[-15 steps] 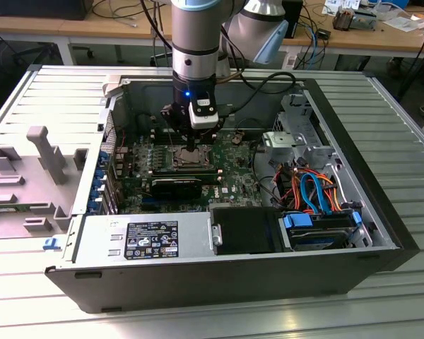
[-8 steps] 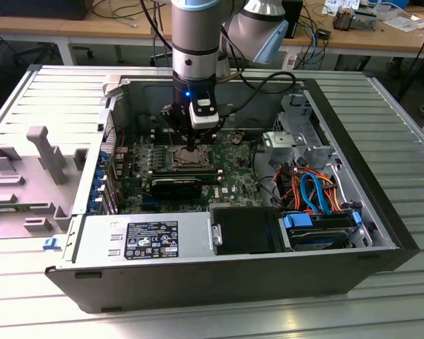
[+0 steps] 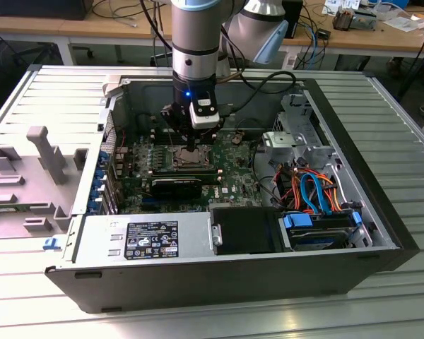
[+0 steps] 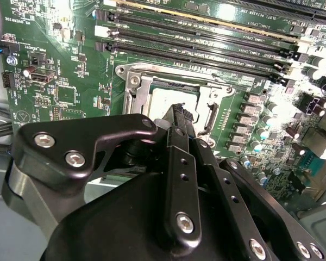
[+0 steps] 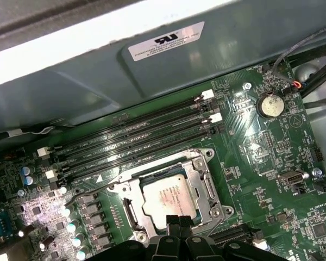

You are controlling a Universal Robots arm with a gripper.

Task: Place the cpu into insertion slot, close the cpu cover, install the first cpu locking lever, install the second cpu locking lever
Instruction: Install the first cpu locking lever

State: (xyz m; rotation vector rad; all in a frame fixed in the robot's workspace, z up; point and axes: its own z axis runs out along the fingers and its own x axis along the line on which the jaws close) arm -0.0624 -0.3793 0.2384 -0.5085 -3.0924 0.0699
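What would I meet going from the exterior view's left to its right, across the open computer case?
Grey plastic fixture → gripper over the cpu → silver drive cage → orange and blue cables.

Black memory slots [image 5: 136, 138], coin battery [image 5: 270, 105], blue drive caddy [image 3: 318, 229] in open case [image 3: 360, 205]
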